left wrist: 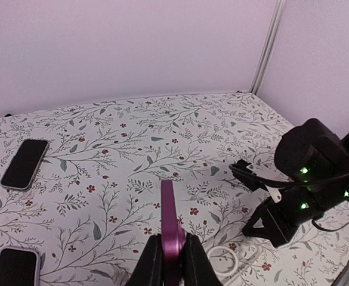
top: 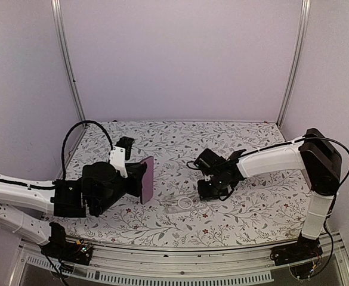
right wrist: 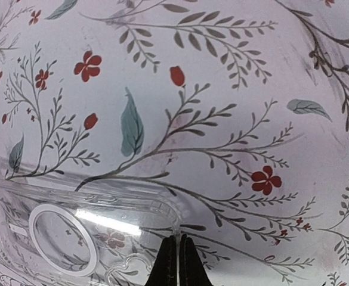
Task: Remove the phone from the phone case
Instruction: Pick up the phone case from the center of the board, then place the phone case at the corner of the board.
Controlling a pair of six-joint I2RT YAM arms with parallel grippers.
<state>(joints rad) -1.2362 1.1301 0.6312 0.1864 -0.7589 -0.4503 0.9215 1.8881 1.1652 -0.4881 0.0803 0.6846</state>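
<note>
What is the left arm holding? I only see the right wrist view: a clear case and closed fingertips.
Observer: The left gripper is shut on a magenta phone, held on edge.
Operator: Is it out of the case?
Observer: Yes. The phone case lies on the table between the arms, by the right gripper, apart from the phone.
Operator: Anything else there?
Observer: One dark phone and a second phone lie flat, in the left wrist view.

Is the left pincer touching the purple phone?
Touching. The left wrist view shows the left pincer clamped on both sides of the purple phone.
</note>
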